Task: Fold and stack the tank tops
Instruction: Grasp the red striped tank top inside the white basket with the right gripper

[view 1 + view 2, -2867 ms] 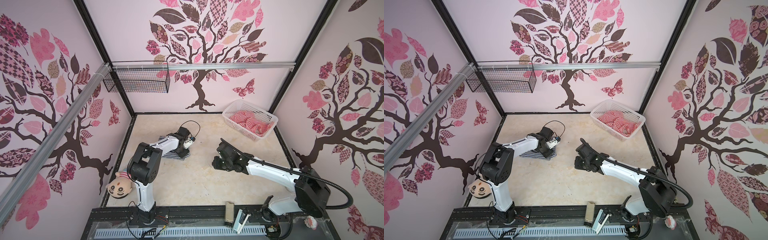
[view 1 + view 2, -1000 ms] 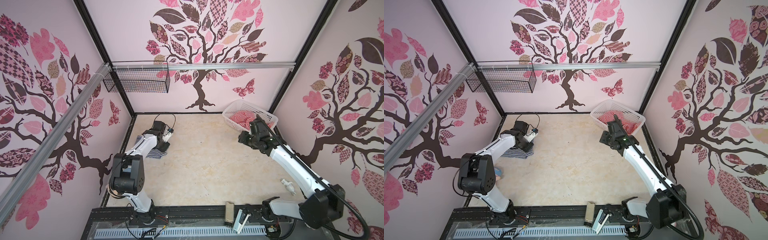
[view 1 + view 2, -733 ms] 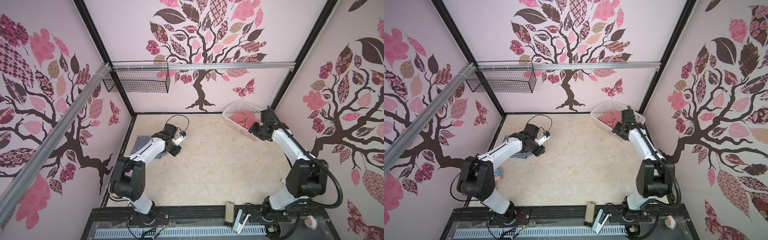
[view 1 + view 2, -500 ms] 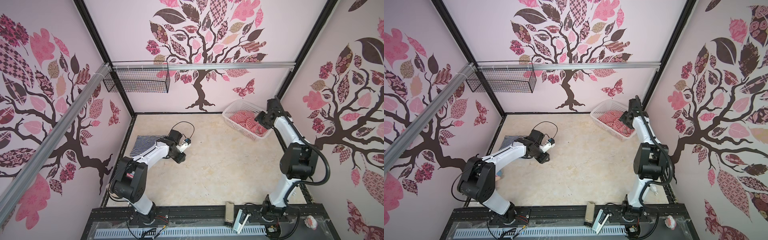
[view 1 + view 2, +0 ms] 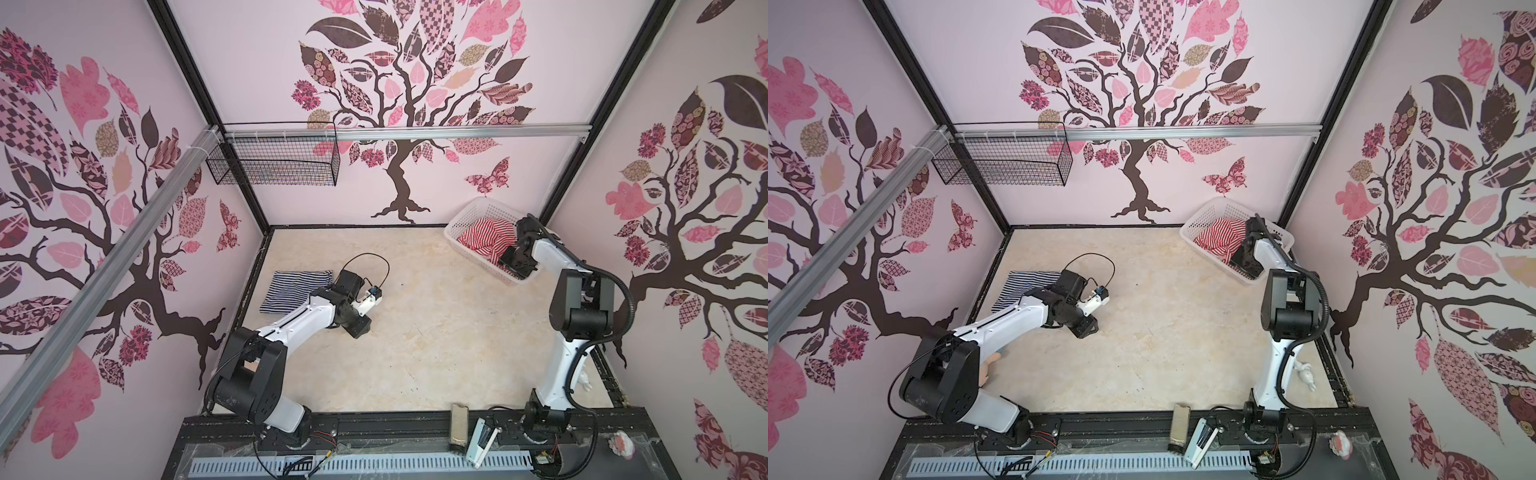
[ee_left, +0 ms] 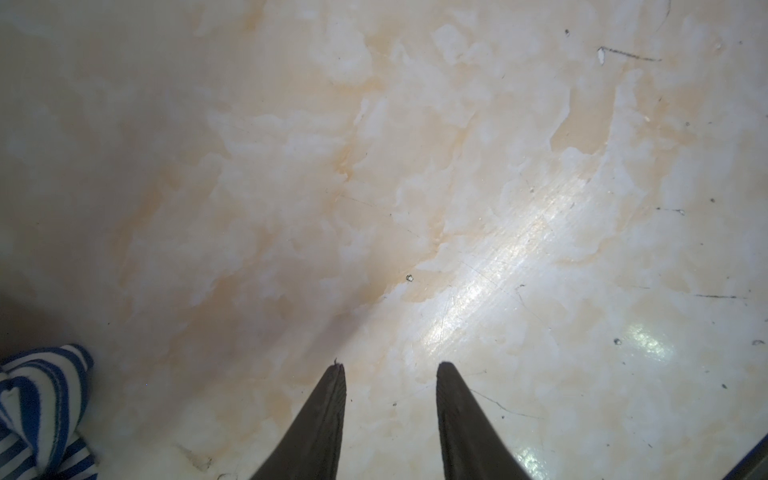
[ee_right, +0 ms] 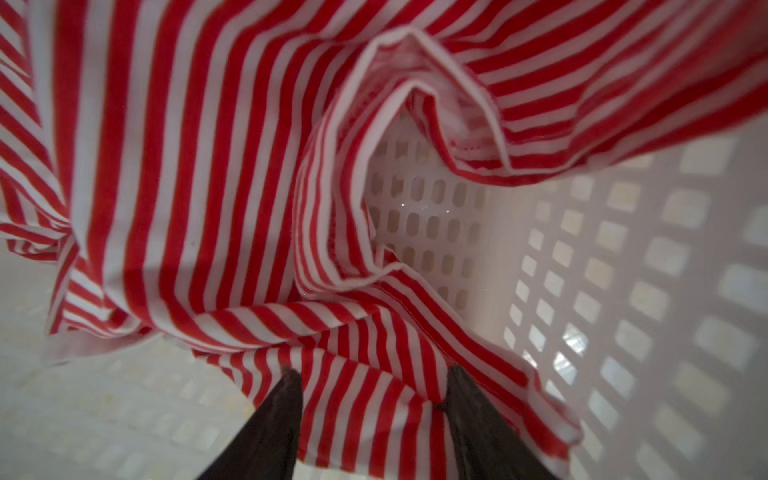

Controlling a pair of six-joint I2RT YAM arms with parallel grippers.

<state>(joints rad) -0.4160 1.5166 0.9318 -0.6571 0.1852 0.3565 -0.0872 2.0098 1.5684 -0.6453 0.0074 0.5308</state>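
The navy-striped tank top (image 5: 295, 289) (image 5: 1025, 282) lies folded flat at the table's left rear; its edge shows in the left wrist view (image 6: 37, 411). My left gripper (image 5: 358, 330) (image 5: 1084, 328) (image 6: 390, 368) hovers open over bare table just right of it, holding nothing. The red-striped tank top (image 5: 486, 239) (image 5: 1221, 235) (image 7: 208, 166) sits crumpled in the white basket (image 5: 465, 208) (image 5: 1204, 212) (image 7: 623, 249) at the right rear. My right gripper (image 5: 514, 264) (image 5: 1246, 262) (image 7: 372, 372) is down inside the basket, open, with red-striped cloth lying between its spread fingers.
A black wire basket (image 5: 274, 166) hangs on the rear left wall. Part of a plush doll (image 5: 988, 368) shows behind the left arm's base. A small white figure (image 5: 1306, 374) lies by the right arm's base. Small tools (image 5: 459, 428) rest on the front rail.
My left gripper has left the folded navy top and moved right over bare table. My right arm has swung from mid-table to the basket and come down onto the red top.
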